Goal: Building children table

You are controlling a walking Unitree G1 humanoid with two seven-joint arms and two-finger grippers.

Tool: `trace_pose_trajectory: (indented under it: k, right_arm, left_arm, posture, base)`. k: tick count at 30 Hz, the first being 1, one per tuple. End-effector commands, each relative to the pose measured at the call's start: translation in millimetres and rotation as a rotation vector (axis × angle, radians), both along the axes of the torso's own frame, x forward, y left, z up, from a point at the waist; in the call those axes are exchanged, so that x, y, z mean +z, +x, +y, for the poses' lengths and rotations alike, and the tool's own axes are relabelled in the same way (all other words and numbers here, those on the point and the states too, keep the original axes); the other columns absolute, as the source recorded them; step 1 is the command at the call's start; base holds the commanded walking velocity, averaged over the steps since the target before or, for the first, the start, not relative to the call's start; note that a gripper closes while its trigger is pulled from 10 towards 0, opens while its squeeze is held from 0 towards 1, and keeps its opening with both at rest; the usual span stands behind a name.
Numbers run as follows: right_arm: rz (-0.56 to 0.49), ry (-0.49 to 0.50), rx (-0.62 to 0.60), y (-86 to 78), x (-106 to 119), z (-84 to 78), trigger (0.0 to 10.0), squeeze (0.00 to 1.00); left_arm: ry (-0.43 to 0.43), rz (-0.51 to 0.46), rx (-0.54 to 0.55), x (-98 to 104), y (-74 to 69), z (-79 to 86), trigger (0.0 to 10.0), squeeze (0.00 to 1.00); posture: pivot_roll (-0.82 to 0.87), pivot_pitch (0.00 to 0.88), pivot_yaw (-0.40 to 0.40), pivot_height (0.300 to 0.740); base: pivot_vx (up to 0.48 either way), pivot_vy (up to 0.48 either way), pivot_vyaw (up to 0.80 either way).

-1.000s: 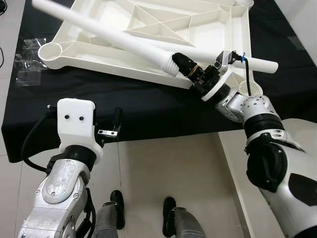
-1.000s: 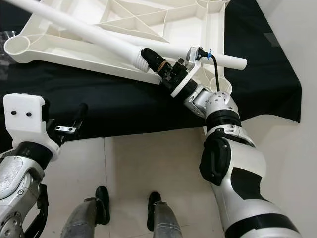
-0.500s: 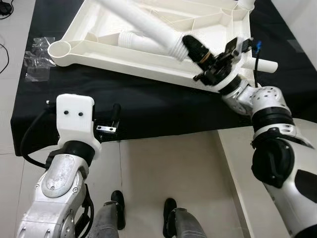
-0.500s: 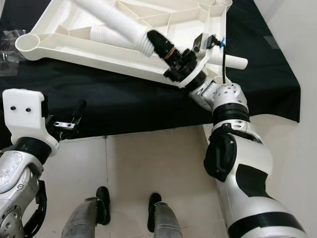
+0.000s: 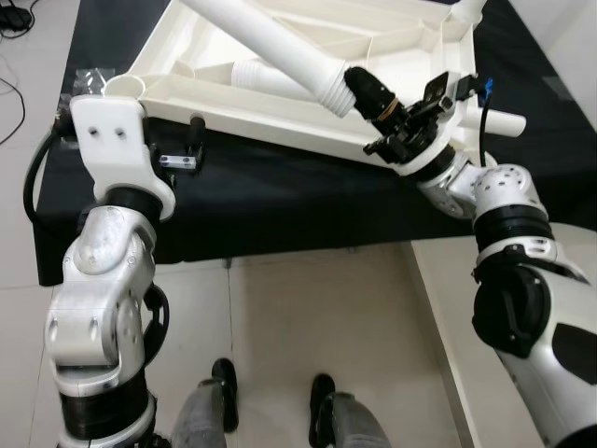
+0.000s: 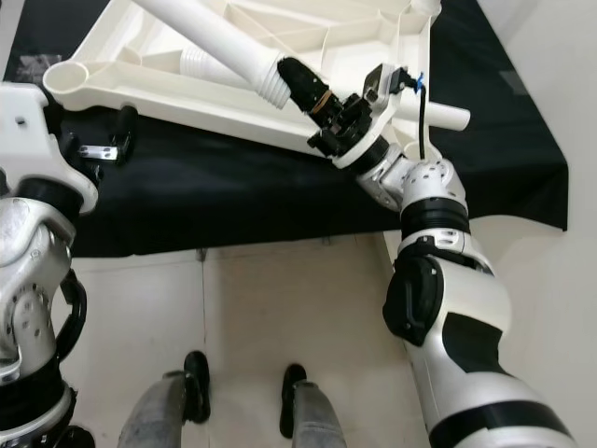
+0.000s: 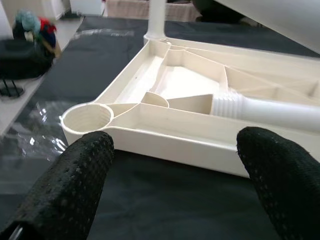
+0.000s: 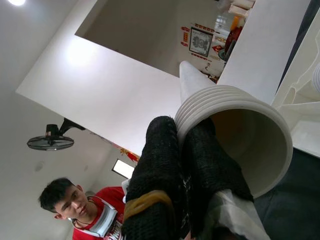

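The white plastic ribbed tabletop (image 5: 308, 65) lay upside down on the black-covered worktop (image 5: 280, 196), a round leg socket (image 7: 87, 117) at its near corner, while a white plastic tube leg (image 5: 270, 42) with a threaded end slanted above it.

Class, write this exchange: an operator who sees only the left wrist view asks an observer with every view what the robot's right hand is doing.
Operator: I see an upturned tabletop between my left fingers. Where is the right hand?
Observer: The right hand is shut on the ribbed end of a white leg, held slanting over the tabletop.
Operator: How does it grip that end?
Observer: One finger sits inside the leg's open mouth and the other is outside its wall.
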State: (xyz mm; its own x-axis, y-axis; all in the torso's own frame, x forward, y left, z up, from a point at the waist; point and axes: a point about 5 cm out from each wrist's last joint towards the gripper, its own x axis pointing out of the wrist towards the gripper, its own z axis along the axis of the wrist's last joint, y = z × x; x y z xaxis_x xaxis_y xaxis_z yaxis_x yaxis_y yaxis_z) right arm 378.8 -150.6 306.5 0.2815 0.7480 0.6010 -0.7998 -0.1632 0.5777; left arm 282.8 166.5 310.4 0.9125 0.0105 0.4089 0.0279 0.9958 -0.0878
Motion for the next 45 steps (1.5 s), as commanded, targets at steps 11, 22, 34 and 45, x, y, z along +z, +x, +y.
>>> trace_pose_trajectory:
  k: [11, 22, 34, 45]
  right_arm:
    - [-0.02, -0.004, 0.062, -4.6, -5, 6.8, 0.0, 0.0]
    - [-0.017, -0.015, 0.079, -5.3, -7, 10.1, 0.0, 0.0]
    - [-0.034, -0.017, 0.124, -9.0, -6, 12.5, 0.0, 0.0]
    - [-0.039, -0.011, 0.169, -12.8, -8, 16.8, 0.0, 0.0]
  left_arm:
    - [-0.374, -0.107, -0.239, 13, 29.4, 10.4, 10.0, 0.0]
    - [-0.308, -0.112, -0.524, 19, 27.2, -10.8, 10.0, 0.0]
    - [-0.303, -0.19, -0.511, 38, 39.9, 7.8, 10.0, 0.0]
    - [-0.277, -0.255, -0.586, 58, 38.2, 2.8, 10.0, 0.0]
  posture:
    - [0.11, 0.361, -0.083, 0.74]
    - [0.11, 0.366, -0.085, 0.74]
    - [0.11, 0.366, -0.083, 0.74]
    - [0.1, 0.363, -0.083, 0.74]
  base:
    - [0.0, 0.0, 0.0]
    - [0.0, 0.0, 0.0]
    - [0.0, 0.0, 0.0]
    - [0.0, 0.0, 0.0]
